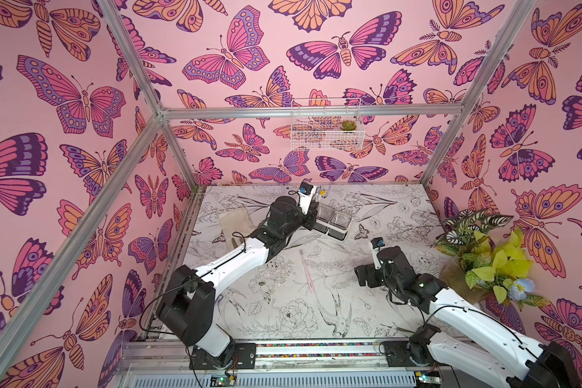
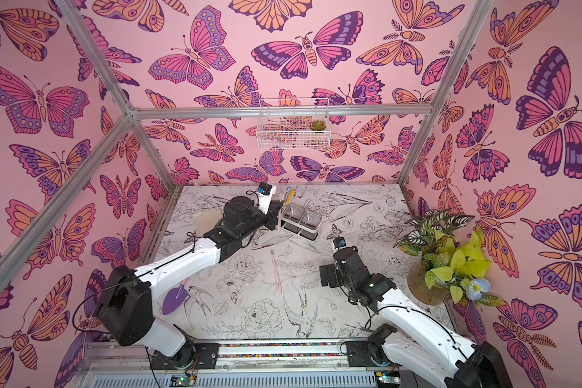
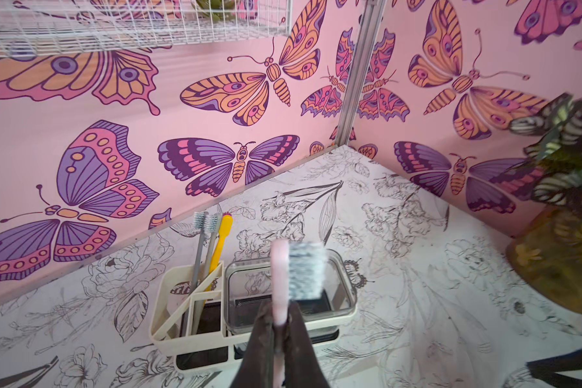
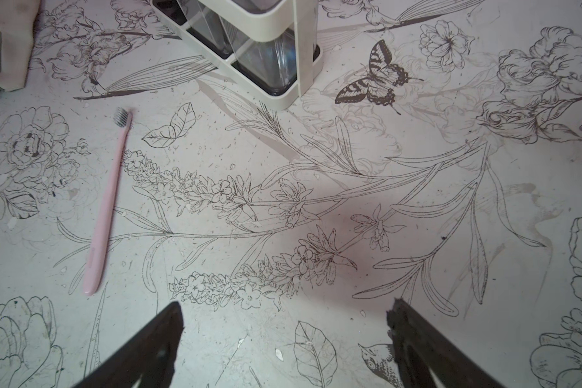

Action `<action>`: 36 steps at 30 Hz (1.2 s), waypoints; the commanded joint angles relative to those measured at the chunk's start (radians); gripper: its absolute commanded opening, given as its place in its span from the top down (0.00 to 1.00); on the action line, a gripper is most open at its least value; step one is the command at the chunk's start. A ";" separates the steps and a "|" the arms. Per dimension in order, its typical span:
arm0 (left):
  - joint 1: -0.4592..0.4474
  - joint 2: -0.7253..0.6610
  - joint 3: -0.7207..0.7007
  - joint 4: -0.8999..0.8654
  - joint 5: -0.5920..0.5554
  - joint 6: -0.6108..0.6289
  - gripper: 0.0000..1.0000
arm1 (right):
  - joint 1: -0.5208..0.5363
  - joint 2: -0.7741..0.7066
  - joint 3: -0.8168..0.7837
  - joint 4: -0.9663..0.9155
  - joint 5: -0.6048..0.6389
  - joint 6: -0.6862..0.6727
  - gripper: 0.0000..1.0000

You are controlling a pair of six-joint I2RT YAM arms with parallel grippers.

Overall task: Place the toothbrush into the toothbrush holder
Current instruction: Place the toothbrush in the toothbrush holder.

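Observation:
My left gripper (image 3: 280,310) is shut on a pink toothbrush (image 3: 279,268), held upright with its grey-white bristles up, just above the toothbrush holder (image 3: 168,322). The holder is a white caddy (image 1: 337,232) with two clear-grey cups; its slot end holds two grey toothbrushes and a yellow one (image 3: 221,242). Another pink toothbrush (image 4: 108,205) lies flat on the table (image 1: 306,270), nearer than the holder. My right gripper (image 4: 284,310) hangs open over bare table to the right of that toothbrush, with nothing between its fingers.
A white wire basket (image 1: 326,134) with a small succulent hangs on the back wall. A potted plant (image 1: 477,255) stands at the table's right edge. A beige cloth (image 1: 236,218) lies at the left. Pink walls and metal posts close in the table.

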 commanded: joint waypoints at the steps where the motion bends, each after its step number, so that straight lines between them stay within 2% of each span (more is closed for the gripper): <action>1: 0.003 0.065 0.030 0.121 -0.047 0.129 1.00 | -0.010 -0.025 -0.024 0.002 -0.033 0.015 0.03; 5: 0.003 0.115 0.049 0.216 -0.047 0.185 1.00 | -0.029 -0.031 -0.041 0.013 -0.063 0.019 0.03; 14: 0.009 0.148 0.117 0.253 -0.017 0.266 1.00 | -0.078 -0.002 -0.068 0.055 -0.162 0.014 0.03; 28: 0.118 0.291 0.211 0.353 0.037 0.206 1.00 | -0.085 0.075 -0.036 0.084 -0.181 -0.014 0.03; 36: 0.169 0.369 0.238 0.377 0.050 0.130 1.00 | -0.089 0.110 -0.010 0.084 -0.186 -0.022 0.03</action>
